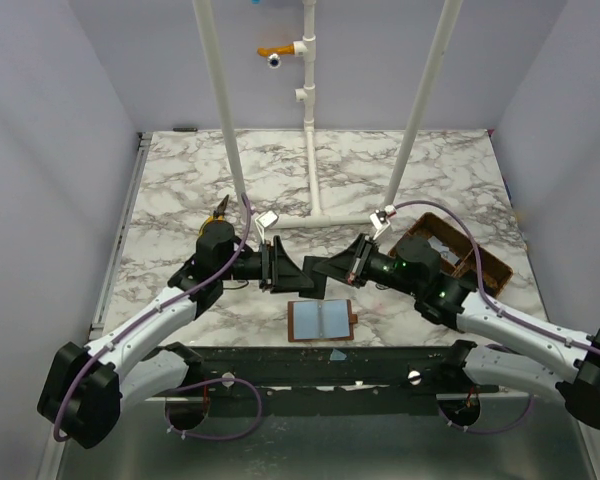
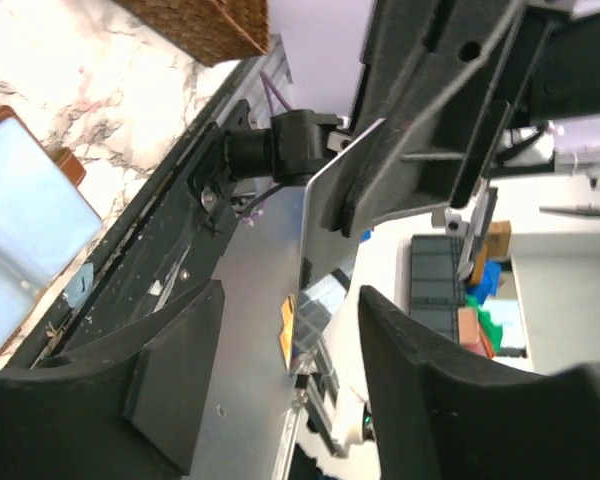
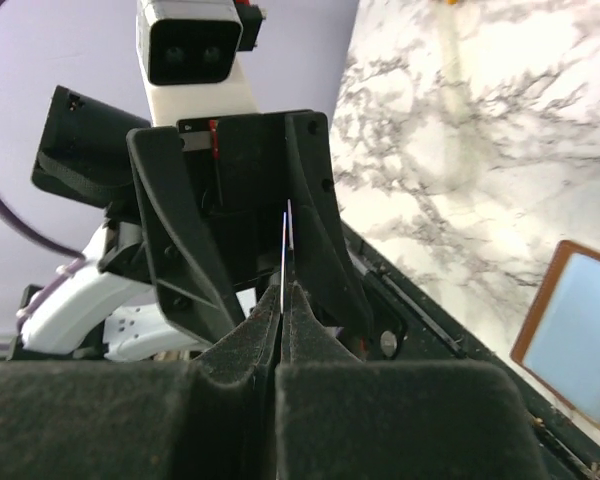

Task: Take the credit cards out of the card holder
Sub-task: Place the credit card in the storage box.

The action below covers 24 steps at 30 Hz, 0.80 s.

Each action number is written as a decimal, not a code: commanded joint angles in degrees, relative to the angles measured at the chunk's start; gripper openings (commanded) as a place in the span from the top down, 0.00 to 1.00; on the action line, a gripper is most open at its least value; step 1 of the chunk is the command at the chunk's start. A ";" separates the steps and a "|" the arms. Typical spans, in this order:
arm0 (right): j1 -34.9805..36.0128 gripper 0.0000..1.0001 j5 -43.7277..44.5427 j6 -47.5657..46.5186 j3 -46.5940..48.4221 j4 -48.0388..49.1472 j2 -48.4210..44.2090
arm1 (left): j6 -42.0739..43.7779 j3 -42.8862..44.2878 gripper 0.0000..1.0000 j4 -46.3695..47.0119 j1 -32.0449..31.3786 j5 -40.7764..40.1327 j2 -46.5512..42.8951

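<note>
Right wrist: right gripper (image 3: 283, 305) pinches one thin dark card (image 2: 325, 205), already out, above the open brown leather card holder (image 1: 320, 322); left gripper (image 2: 290, 295) stands parted; setting down remains.

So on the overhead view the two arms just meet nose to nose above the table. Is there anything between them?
Observer: Yes. The right wrist camera shows the right pincer shut on a thin card, seen edge-on.
Visitor: And is the other arm gripping it too?
Observer: No. The left wrist view shows the left pincer open, its fingers either side of the card, not touching it.
</note>
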 commanded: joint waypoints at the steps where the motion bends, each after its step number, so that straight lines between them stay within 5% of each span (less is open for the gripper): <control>1: -0.21 0.99 8.46 -4.30 3.34 -12.14 -3.03 | 12.92 5.73 0.34 -20.85 0.05 -7.04 -1.01; 6: -0.21 0.99 18.30 -6.34 6.64 -25.19 -4.41 | 21.34 9.25 0.02 -33.60 0.05 -17.06 -2.09; 18: -0.30 0.99 43.87 -5.33 14.07 -54.09 -4.91 | 27.86 11.55 0.02 -40.86 0.05 -24.94 -2.73; 24: -3.66 0.99 50.03 -4.25 16.78 -65.26 0.26 | 29.66 11.75 0.02 -40.62 0.05 -24.88 -1.87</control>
